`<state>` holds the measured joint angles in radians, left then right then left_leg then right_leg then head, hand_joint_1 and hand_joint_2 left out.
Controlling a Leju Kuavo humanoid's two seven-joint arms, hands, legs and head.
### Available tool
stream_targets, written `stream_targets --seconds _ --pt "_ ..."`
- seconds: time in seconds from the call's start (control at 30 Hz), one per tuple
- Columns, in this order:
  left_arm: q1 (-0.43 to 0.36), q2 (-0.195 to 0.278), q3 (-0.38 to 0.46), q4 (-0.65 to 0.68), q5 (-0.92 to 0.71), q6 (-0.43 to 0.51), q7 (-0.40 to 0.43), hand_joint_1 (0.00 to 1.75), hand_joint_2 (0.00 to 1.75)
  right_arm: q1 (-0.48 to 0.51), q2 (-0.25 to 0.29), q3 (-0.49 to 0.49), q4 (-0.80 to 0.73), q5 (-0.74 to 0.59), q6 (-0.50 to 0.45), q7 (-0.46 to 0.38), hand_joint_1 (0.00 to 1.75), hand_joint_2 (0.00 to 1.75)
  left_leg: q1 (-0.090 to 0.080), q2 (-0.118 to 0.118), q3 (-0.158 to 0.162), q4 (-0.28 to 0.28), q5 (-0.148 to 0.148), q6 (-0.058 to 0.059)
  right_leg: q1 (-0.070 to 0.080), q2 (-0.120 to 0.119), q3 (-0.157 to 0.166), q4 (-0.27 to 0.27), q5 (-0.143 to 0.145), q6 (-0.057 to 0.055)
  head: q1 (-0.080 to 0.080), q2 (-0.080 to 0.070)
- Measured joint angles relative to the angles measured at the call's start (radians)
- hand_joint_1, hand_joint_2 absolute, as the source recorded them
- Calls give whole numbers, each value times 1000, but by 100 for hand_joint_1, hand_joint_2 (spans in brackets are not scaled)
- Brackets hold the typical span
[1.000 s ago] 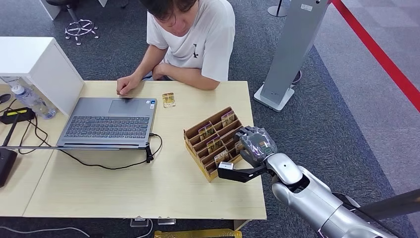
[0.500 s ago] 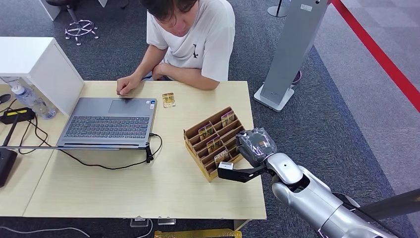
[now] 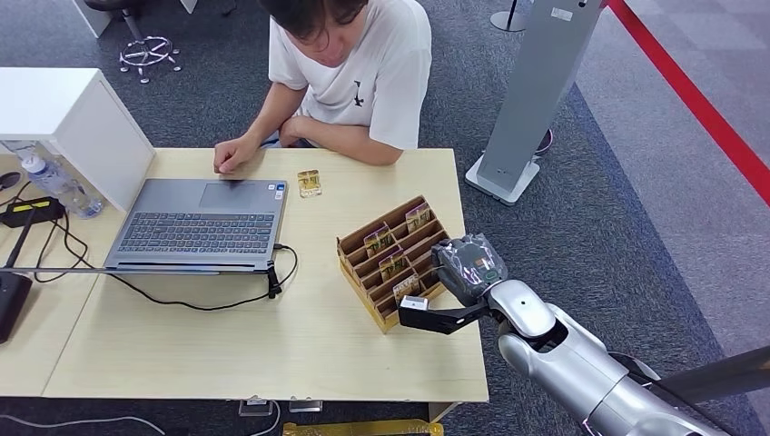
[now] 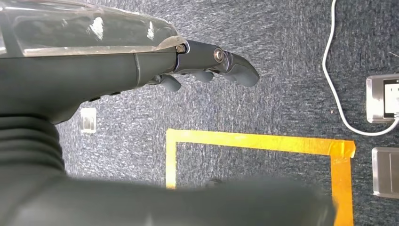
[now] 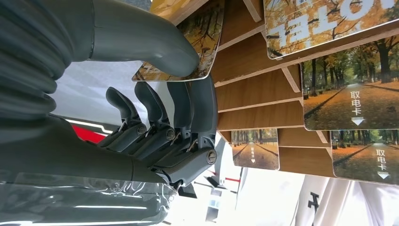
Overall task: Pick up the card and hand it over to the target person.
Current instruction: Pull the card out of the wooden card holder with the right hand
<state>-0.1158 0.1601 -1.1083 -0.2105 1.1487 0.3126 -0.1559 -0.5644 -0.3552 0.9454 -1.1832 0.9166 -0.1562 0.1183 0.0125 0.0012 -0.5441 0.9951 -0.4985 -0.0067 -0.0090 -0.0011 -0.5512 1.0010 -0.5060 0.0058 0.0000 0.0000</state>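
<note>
Autumn-print card (image 5: 181, 70), seemingly pinched, at rack

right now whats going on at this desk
The robot's right hand is at the wooden card rack on the table, thumb and fingers pinching one card. The card has not left the rack. A person sits across the table by a laptop. The left hand hangs over the floor, holding nothing.

We saw autumn-tree cards (image 5: 350, 96) in a tan wooden rack (image 3: 390, 259), a grey laptop (image 3: 200, 222), a white shirt (image 3: 381, 73).
</note>
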Motion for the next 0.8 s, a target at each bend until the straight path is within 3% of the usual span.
stream_targets --seconds 0.2,0.53,0.67,0.8 --pt "1 3 18 3 18 7 5 0 175 -34 -32 -8 -90 5 31 17 152 175 0 1 0 0 0 0 0 1 -1 0 0 0 0 0" --pt "2 -1 23 4 26 9 8 0 175 -135 -160 -130 -547 49 101 116 152 175 -2 1 -6 5 -2 0 -2 1 -7 6 -2 0 0 0" --pt "1 -4 20 4 24 11 9 0 175 -151 -165 -167 -665 25 91 114 152 175 -2 0 -6 5 -2 0 -2 0 -7 6 -2 0 0 0" --pt "0 -5 16 3 21 11 12 0 175 -131 -136 -171 -688 -51 64 75 152 175 -1 -1 -3 3 -1 0 -1 -1 -4 4 -2 0 0 0"
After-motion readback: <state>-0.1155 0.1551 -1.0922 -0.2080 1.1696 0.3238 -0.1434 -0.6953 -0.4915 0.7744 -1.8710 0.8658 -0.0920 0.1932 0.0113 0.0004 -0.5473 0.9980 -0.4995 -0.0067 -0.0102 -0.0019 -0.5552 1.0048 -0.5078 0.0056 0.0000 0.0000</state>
